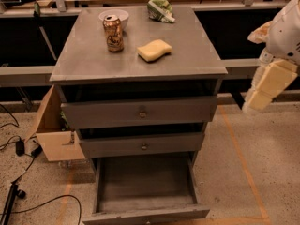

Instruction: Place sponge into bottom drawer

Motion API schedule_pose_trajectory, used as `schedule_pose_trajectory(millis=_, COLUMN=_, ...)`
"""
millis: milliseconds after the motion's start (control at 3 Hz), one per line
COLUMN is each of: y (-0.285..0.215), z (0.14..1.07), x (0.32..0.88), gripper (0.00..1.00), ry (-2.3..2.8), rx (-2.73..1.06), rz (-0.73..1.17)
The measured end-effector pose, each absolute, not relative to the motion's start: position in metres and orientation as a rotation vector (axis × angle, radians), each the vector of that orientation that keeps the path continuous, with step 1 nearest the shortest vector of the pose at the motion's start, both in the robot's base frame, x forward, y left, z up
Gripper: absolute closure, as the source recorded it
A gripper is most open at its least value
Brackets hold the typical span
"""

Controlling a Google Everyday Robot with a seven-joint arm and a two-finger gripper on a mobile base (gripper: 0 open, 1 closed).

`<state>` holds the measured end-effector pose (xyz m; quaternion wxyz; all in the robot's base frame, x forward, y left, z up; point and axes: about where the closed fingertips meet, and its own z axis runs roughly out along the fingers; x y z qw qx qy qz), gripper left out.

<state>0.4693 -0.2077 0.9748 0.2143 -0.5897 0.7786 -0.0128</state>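
Observation:
The pale yellow sponge lies on the grey cabinet top, right of centre and free of any grip. The bottom drawer is pulled out towards me, and the part of its tray that shows holds nothing. The two upper drawers with knobs stand slightly ajar. My gripper, cream-yellow and blocky under a white wrist, hangs in the air to the right of the cabinet, higher than the cabinet top. It is well apart from the sponge and holds nothing that I can see.
A soda can stands on the cabinet top left of the sponge, with a white bowl behind it and a green bag at the back. A cardboard box and cables lie on the floor to the left.

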Motion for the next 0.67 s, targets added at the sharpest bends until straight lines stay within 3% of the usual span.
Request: schedule_pose_trajectory(millis=667, y=-0.160, z=0.974, x=0.591, gripper=0.00, ry=1.881, rx=-1.384, rz=0.173)
